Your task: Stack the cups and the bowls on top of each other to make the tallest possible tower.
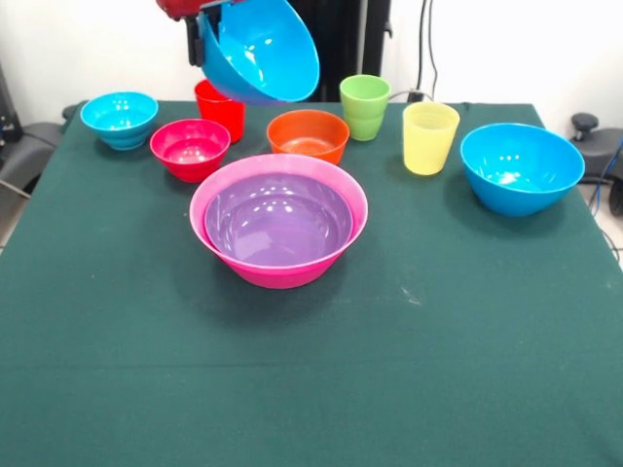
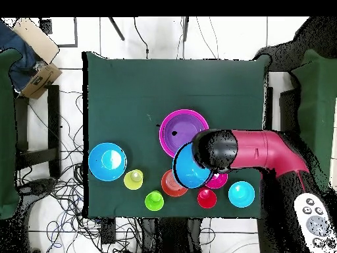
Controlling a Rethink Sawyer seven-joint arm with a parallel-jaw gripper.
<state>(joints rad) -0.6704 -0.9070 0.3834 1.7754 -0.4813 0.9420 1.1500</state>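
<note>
My gripper (image 1: 202,44) is shut on the rim of a blue bowl (image 1: 261,51), which hangs tilted high above the back of the table, its opening facing forward. From overhead this blue bowl (image 2: 189,168) sits just beside the tower. The tower is a pink bowl (image 1: 277,270) with a purple bowl (image 1: 277,222) nested inside it. Behind it stand a red cup (image 1: 222,112), a magenta-red bowl (image 1: 190,147), an orange bowl (image 1: 308,134), a green cup (image 1: 365,105) and a yellow cup (image 1: 429,137). A second blue bowl (image 1: 521,167) rests at the right, a cyan bowl (image 1: 120,118) at the left.
The red arm (image 2: 257,150) reaches in over the magenta-red bowl (image 2: 218,180) and partly hides it. The green tablecloth (image 1: 311,370) spreads in front of the tower. Cables and a cardboard box (image 2: 36,76) lie off the table.
</note>
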